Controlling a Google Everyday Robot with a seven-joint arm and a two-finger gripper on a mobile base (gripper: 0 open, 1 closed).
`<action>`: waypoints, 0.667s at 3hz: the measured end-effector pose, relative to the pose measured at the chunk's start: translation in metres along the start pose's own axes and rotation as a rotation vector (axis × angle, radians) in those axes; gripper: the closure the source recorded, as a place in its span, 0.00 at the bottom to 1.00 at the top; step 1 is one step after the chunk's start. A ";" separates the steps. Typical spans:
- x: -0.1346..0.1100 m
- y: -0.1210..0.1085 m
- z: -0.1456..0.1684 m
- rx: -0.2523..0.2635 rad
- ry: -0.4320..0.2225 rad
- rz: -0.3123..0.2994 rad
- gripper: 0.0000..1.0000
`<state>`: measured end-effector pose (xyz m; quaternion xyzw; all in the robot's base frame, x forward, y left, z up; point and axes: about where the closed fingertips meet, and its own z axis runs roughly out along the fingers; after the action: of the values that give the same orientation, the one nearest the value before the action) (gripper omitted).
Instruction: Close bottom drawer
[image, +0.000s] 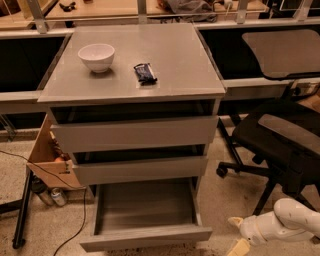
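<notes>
Sticking far out at the bottom middle of the frame, the bottom drawer is open and shows its grey inside. The gripper sits low in the bottom right corner, to the right of the drawer and not touching it, with its two fingers spread apart and holding nothing. A white bowl and a dark packet lie on the cabinet top, and a black chair stands at the right.

The gripper hangs low, right of the pulled-out bottom drawer, before the chair.
</notes>
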<state>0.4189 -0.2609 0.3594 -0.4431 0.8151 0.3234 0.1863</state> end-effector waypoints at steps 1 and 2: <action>0.036 0.005 0.038 -0.074 0.015 0.071 0.00; 0.038 0.004 0.040 -0.075 0.013 0.077 0.00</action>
<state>0.3957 -0.2543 0.3098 -0.4201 0.8201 0.3577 0.1515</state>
